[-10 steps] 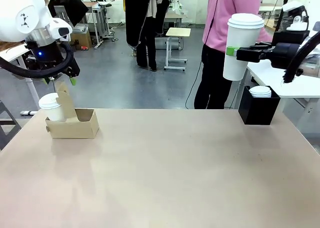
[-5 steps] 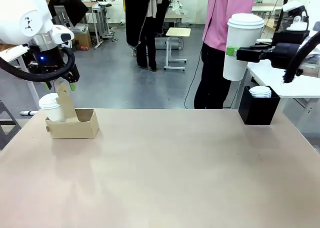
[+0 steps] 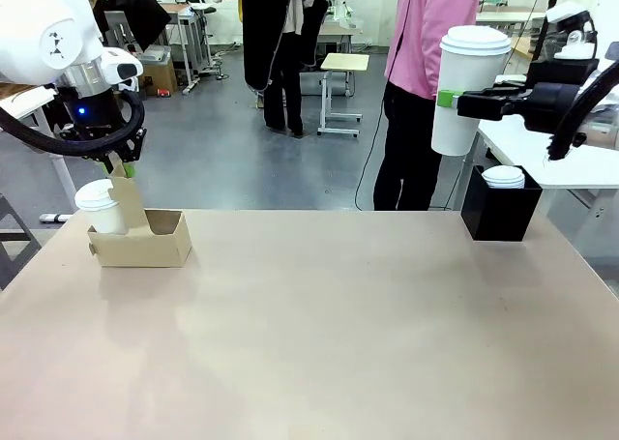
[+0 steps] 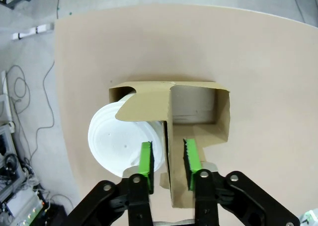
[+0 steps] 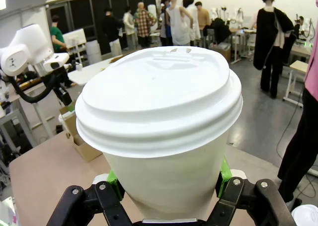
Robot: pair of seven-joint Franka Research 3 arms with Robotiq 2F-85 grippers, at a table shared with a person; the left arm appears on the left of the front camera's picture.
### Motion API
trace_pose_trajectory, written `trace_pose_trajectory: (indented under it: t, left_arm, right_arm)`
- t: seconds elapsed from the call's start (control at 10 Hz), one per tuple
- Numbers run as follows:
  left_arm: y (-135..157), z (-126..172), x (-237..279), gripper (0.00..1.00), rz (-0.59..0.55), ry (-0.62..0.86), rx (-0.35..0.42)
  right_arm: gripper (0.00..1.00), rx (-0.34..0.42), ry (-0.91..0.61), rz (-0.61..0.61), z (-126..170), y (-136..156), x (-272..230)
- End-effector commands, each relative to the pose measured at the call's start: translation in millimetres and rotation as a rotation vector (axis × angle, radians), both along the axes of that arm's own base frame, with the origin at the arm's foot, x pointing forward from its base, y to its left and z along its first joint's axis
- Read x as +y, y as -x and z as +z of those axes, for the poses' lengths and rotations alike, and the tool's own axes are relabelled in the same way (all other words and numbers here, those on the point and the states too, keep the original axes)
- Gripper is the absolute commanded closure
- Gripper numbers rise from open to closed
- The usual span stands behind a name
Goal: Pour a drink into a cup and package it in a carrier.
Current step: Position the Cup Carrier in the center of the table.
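While the left tool [image 4: 168, 151] hangs over the carrier [image 3: 160, 251], its two green pads sit on either side of the upright handle panel [image 3: 126, 203], jaws part open. From the left wrist camera there's a sliver of gap on each side of the cardboard, so it isn't pinching anything. The carrier itself sits out at about 10 o'clock on the surface [image 3: 338, 334], right by the left edge. A small cup [image 3: 97, 203] with a white lid is already standing in its 9 o'clock slot, and the slot on the 3 o'clock side is bare cardboard.

Over at roughly 2 o'clock in the front view, the right tool [image 5: 169, 179] has the tall white cup [image 3: 469, 82] clamped between its pads, about halfway down the cup's side. The cup is upright, domed lid on, held well up in the air, far from the carrier.

Just below it at 2 o'clock on the surface is a black box [image 3: 498, 218] with white lids poking out the top. A person in a pink top [image 3: 426, 44] stands at 12 o'clock beyond the far edge, hands not on anything I can see.
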State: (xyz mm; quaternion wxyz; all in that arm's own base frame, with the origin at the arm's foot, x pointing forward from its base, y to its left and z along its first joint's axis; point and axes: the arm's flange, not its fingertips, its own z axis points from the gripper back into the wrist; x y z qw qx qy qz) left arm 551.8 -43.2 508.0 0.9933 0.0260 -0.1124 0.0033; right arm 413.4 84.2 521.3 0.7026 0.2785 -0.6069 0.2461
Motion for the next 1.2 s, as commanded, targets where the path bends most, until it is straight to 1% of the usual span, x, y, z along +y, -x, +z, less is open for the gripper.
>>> trace_pose_trajectory:
  t: [0.0, 0.2, 0.3, 0.4, 0.6, 0.7, 0.8, 1.0, 1.1]
  left_arm:
    - [-5, 3, 1, 1.0, 0.022, 0.014, -0.001]
    - [-7, 3, 2, 1.0, 0.037, 0.01, 0.016]
    - [-9, 2, 3, 0.88, 0.089, 0.028, 0.051]
    - [-2, -1, 1, 0.88, 0.006, 0.001, 0.004]
    - [-2, -1, 1, 0.88, 0.006, 0.001, 0.004]
    - [-3, -1, 0, 0.9, 0.022, 0.004, 0.016]
    - [-4, 5, -1, 0.88, 0.018, 0.056, 0.012]
    - [-4, 12, -1, 0.88, 0.044, 0.006, 0.025]
    - [-4, 10, 0, 1.0, 0.045, 0.005, 0.032]
  right_arm:
    - [0.2, -0.002, -0.011, 0.006, 1, 0, 1]
    - [0.2, -0.002, -0.011, 0.006, 1, 0, 1]
    - [0.2, -0.002, -0.011, 0.006, 1, 0, 1]
    - [0.2, -0.002, -0.011, 0.006, 1, 0, 1]
    - [0.2, -0.002, -0.011, 0.006, 1, 0, 1]
    - [0.2, -0.002, -0.011, 0.006, 1, 0, 1]
    - [0.2, -0.002, -0.011, 0.006, 1, 0, 1]
    - [0.2, -0.002, -0.011, 0.006, 1, 0, 1]
    - [0.2, -0.002, -0.011, 0.006, 1, 0, 1]
